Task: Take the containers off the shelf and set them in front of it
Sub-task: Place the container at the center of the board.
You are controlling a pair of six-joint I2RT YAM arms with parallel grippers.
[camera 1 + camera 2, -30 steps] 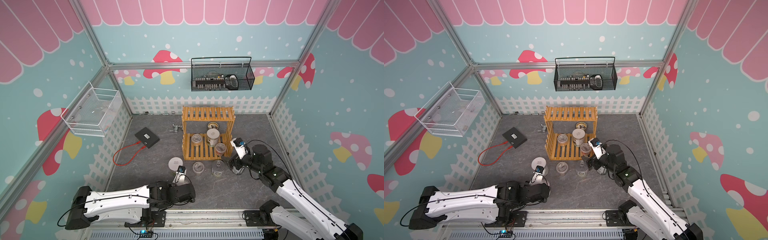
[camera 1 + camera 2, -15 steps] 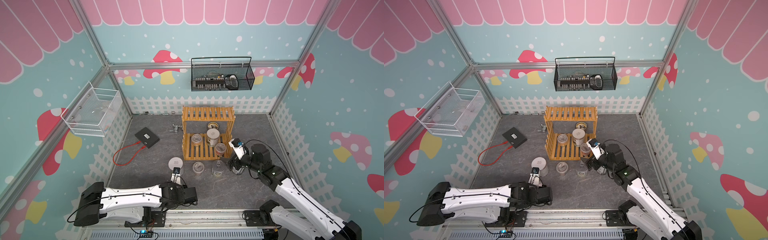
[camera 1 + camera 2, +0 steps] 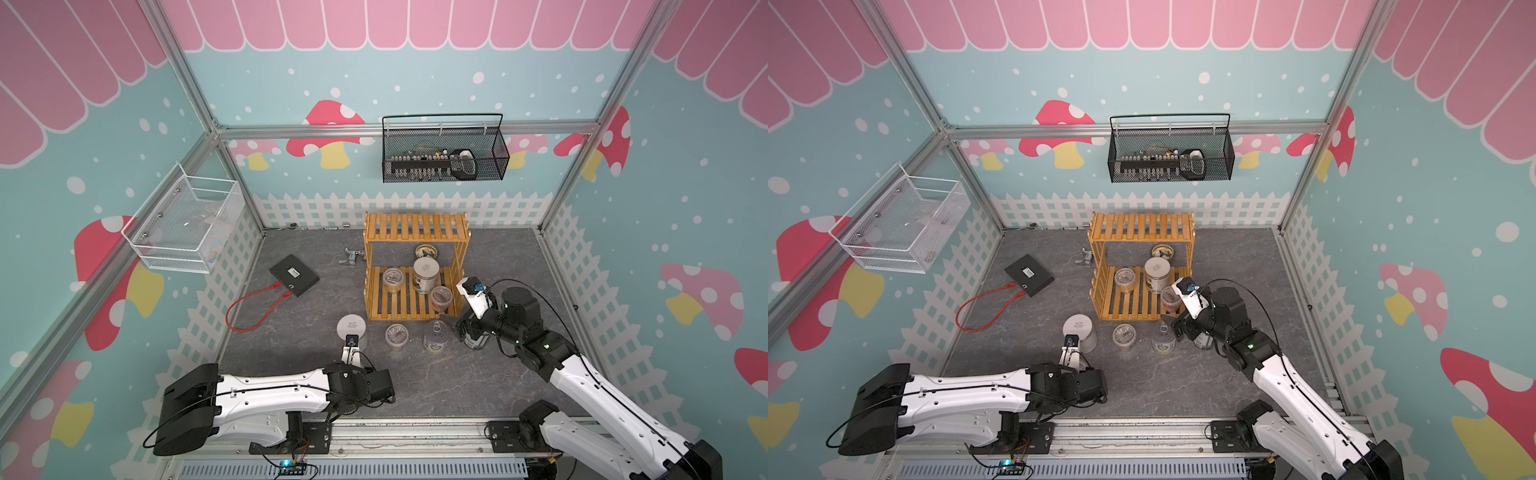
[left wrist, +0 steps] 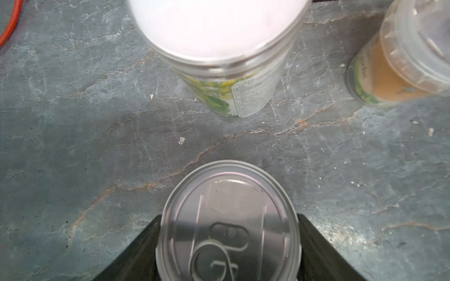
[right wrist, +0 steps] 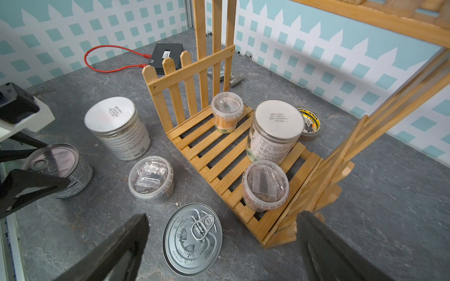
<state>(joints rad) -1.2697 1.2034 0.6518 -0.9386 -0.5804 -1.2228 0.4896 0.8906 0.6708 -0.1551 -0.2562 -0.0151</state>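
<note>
Surface: grey slate-look table point(image 3: 498, 257), with teal mushroom walls around it.
On shelf: three containers stand upright on the lower tier. The tall jar point(image 5: 277, 129) is at centre, the left tub point(image 5: 226, 114) beside it, and the right tub point(image 5: 265, 186) at the near right edge.
Handling: the tubs look light, thin-walled and a little squashy, so a gentle pinch across the body under the lid rim seems best. The tall jar looks stiffer, smooth and tippy. Take it at mid-height from the front, since the picket sides block a side reach.
Rack: the shelf point(image 3: 415, 226) stands mid-table toward the far wall. The dish point(image 5: 309, 121) behind the tall jar is no part of the job.
In front: the white jar point(image 3: 351, 326), clear tub point(image 3: 397, 332), tab tin point(image 3: 435, 341) and end tin point(image 3: 476, 343) stand in a row just near of the shelf.
Left gripper point(image 4: 229, 226): clamped on the held tin point(image 4: 226, 194) at the row's left end, near the white jar. The tin seems to stand on the table.
Right gripper point(image 5: 222, 216): jaws spread wide and empty, by the shelf's near right corner, close to the tab tin.
Aside: black box point(image 3: 294, 275) with red cable point(image 3: 249, 307), far left.
</note>
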